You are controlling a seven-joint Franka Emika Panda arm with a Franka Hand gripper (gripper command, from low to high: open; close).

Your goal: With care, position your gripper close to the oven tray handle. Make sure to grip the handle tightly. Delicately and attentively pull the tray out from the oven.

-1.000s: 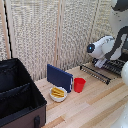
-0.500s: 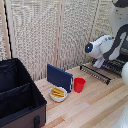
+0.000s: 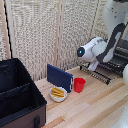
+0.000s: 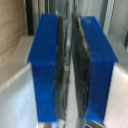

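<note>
In the exterior view my white arm reaches in from the right, and the gripper (image 3: 94, 65) sits low at the front of the oven tray (image 3: 107, 68), a dark wire rack sticking out over the table. The handle (image 3: 96, 75) is the thin dark bar along the rack's front edge. Most of the oven (image 3: 121, 52) is hidden behind the arm at the exterior view's right edge. Up close in the wrist view, the gripper (image 4: 70, 65) has its two blue fingers (image 4: 46, 65) nearly closed.
On the wooden table stand an upright blue slab (image 3: 60, 76), a red cup (image 3: 79, 84) and a white bowl (image 3: 58, 93) of yellow food. A big black fabric case (image 3: 17, 97) fills the exterior view's left. Slatted screens stand behind.
The arm has shifted toward the exterior view's left, but the rack's front edge has stayed in place.
</note>
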